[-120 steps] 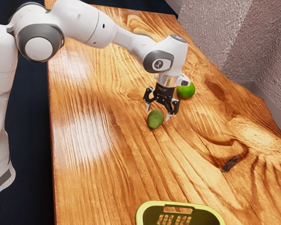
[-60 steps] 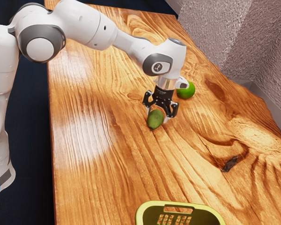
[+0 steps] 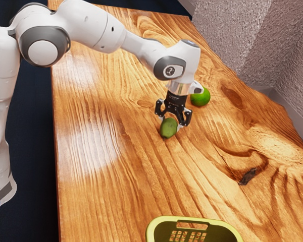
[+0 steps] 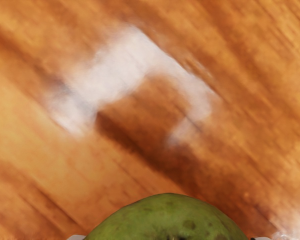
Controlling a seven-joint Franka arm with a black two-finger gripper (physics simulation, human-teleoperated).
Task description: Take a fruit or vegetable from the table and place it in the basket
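In the exterior view my black gripper point(image 3: 170, 124) points down over the green mango point(image 3: 168, 129), one finger against each side, shut on it. The mango is at table level, its lower part showing below the fingertips. From the wrist view, the mango's rounded, speckled top point(image 4: 167, 219) lies right under my hand, with a pale fingertip edge on either side. The yellow-green basket point(image 3: 155, 222) is at the exterior view's lower edge, its inside partly visible and its near part cut off.
A round green lime point(image 3: 200, 97) rests on the wooden table point(image 3: 106, 186), behind the gripper toward the exterior view's right. A dark knot marks the wood between the lime's side and the basket. A grey textured wall borders the table at the exterior view's right.
My hand has come down around the mango, shifting slightly to the exterior view's left, and the fingers have closed in on it. The mango has shifted slightly to the exterior view's right.
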